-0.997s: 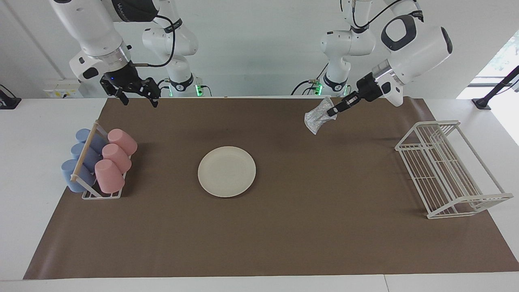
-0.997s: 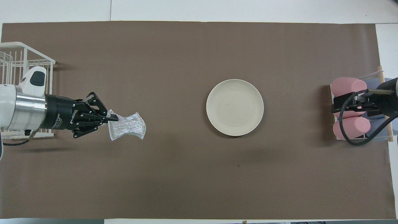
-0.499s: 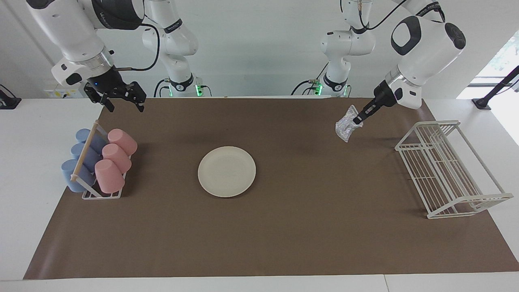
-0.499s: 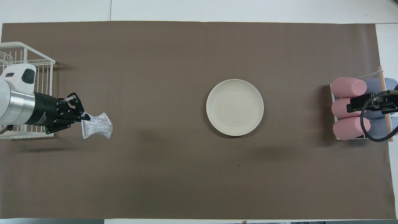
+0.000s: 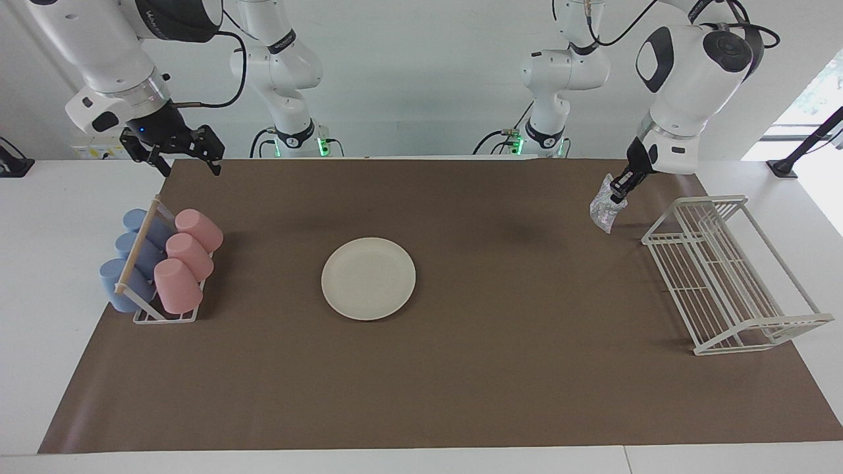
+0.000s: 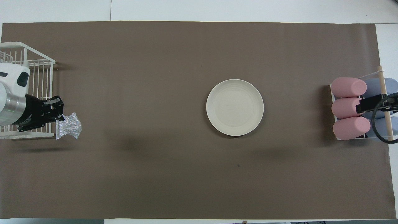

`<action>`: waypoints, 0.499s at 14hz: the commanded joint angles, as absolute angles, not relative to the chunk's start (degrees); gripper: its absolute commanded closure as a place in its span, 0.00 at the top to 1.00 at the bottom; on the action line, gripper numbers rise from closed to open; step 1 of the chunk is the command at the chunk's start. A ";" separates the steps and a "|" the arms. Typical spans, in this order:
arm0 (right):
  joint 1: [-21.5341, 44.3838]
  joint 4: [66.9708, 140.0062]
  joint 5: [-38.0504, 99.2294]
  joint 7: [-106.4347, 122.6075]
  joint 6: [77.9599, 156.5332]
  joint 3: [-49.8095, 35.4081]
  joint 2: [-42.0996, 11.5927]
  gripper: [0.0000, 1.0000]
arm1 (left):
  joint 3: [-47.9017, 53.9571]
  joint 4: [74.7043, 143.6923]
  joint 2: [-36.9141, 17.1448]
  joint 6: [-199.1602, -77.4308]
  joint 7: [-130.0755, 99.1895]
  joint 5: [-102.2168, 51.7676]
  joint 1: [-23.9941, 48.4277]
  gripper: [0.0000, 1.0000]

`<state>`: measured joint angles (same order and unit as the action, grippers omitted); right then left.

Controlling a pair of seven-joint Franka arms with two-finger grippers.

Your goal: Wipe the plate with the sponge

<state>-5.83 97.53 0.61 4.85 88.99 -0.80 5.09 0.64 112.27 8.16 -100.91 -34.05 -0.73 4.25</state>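
The cream-white plate lies flat in the middle of the brown mat, with nothing on it. My left gripper is shut on the silvery speckled sponge, which hangs limp in the air over the mat beside the wire rack, well away from the plate. My right gripper is open and holds nothing, raised over the mat's edge by the cup rack at the right arm's end.
A white wire dish rack stands at the left arm's end. A rack of pink cups and blue cups stands at the right arm's end. The brown mat covers the table.
My left gripper has carried the sponge away from the plate toward the wire rack. My right gripper has drawn back toward the right arm's end of the table, still open.
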 commanded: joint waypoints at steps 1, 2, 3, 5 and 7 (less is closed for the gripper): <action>-5.80 96.77 -0.44 6.07 88.68 -0.70 4.48 1.00 | 1.06 107.86 6.42 -96.00 -26.22 0.53 0.63 0.00; -5.80 96.85 -0.44 6.15 88.59 -0.70 4.48 1.00 | 1.05 106.54 5.37 -93.98 -23.41 0.61 -0.69 0.00; -5.80 96.77 -0.35 6.33 88.42 -0.70 4.48 1.00 | 1.05 105.13 4.93 -92.13 -20.59 0.79 -0.96 0.00; -5.71 96.50 -0.09 6.24 88.33 -0.79 4.40 1.00 | 1.14 102.84 4.14 -89.22 -17.50 6.47 -0.53 0.00; -5.63 96.33 0.09 5.98 88.59 -0.88 4.39 1.00 | 1.67 102.57 3.87 -88.95 -16.53 11.84 0.17 0.00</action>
